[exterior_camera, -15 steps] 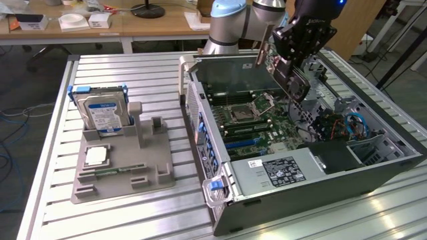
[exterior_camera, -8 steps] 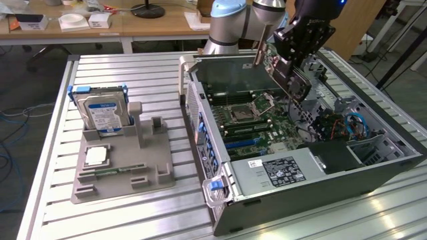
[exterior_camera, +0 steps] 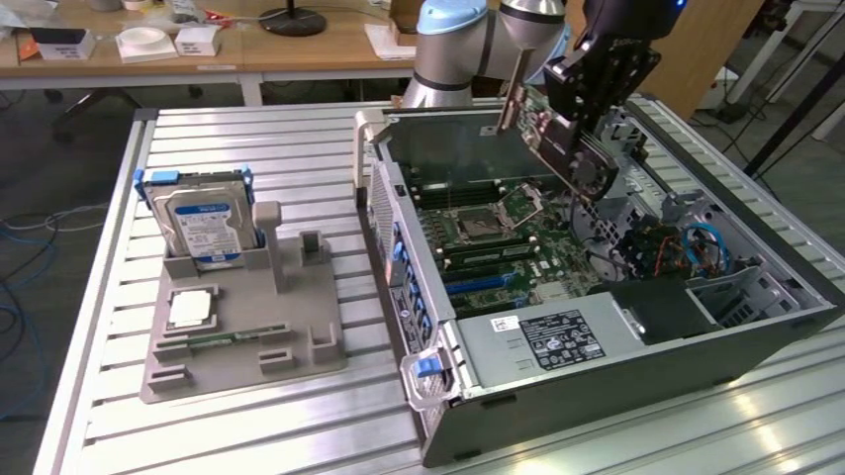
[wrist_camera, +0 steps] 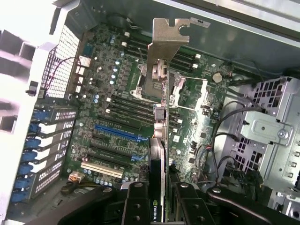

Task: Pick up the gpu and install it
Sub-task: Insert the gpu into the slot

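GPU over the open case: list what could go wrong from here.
1. The gpu, clamped in the gripper, appears to hang over the CPU socket, away from the blue slot; lowering here might strike the board.
2. Its silver bracket could catch the rear slot frame.
3. Black cables beside the drive cage might snag it.

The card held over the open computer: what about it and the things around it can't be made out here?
- The gpu: the wrist view sees it edge-on, so its faces are hidden.
- Its gripped part: exterior view, covered by the gripper.
- The motherboard right under the card: wrist view, hidden by card and gripper.
- The print on the hard drive: exterior view, too small to read.
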